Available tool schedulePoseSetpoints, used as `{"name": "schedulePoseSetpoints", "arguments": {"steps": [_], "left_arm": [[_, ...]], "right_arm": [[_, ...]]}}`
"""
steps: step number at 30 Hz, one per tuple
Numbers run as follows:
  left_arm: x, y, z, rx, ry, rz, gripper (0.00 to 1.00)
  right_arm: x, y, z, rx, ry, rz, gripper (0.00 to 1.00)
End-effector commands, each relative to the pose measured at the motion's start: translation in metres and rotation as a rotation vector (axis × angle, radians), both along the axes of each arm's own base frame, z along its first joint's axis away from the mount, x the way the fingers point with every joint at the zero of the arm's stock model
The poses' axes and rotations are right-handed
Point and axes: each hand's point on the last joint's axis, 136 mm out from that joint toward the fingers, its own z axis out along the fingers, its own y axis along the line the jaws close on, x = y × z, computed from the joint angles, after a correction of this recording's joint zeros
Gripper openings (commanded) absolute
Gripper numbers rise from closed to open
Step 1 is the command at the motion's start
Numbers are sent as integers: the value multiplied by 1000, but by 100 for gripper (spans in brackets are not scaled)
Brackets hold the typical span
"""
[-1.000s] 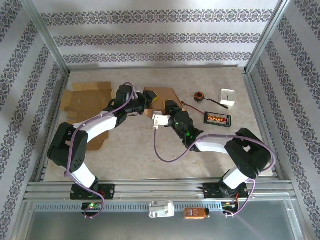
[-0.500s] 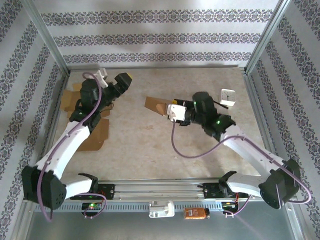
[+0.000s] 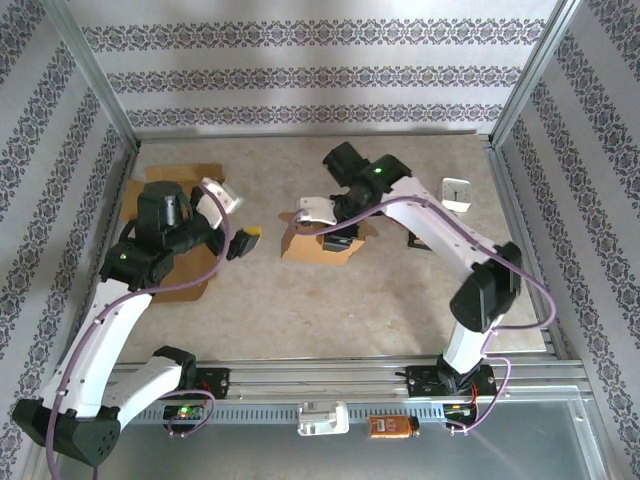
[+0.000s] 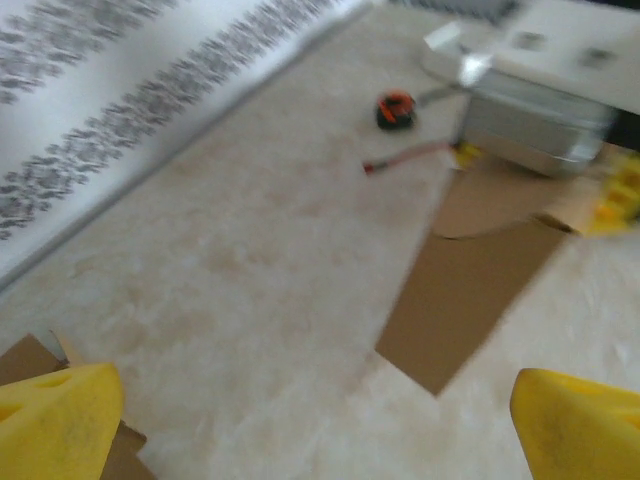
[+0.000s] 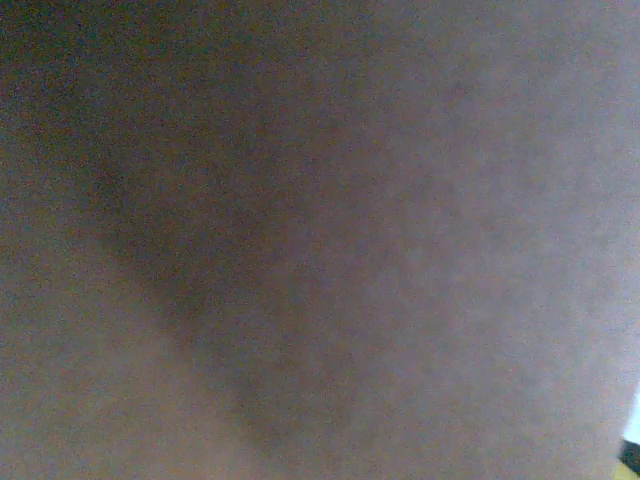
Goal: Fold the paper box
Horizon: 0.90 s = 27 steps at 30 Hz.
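left gripper [image 4: 320, 420] wide open

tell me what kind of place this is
Probably a robot test cell, not a home: a tabletop boxed in by aluminium rails and patterned wall panels, with cardboard laid out for folding.

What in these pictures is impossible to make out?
- Right wrist view: the cardboard box lies too close to the lens, a brown blur, folds unreadable.
- Top view: the right gripper sits under its own wrist; whether it grips is hidden.
- Left wrist view: blurred; the small orange object cannot be named.
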Motion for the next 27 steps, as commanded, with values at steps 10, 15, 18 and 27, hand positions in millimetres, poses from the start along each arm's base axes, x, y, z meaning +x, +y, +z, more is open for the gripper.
{"name": "schedulePoseSetpoints", "arguments": {"steps": [10,15,18,27], "left_arm": [[-37,-3,-48,248,-31,-235,99],[-37,-8,-51,241,-36,-257,100],[-36,-9,-53,244,-44,-256,99],[-32,-18,-56,270,-59,-274,100]], "right_arm": [[7,15,-74,-195,11,66,46],[7,19,-85,-177,-11,81,59],[5,18,-85,-164,-35,95,75],[6,24,-20,53,-89,41,82]]}}
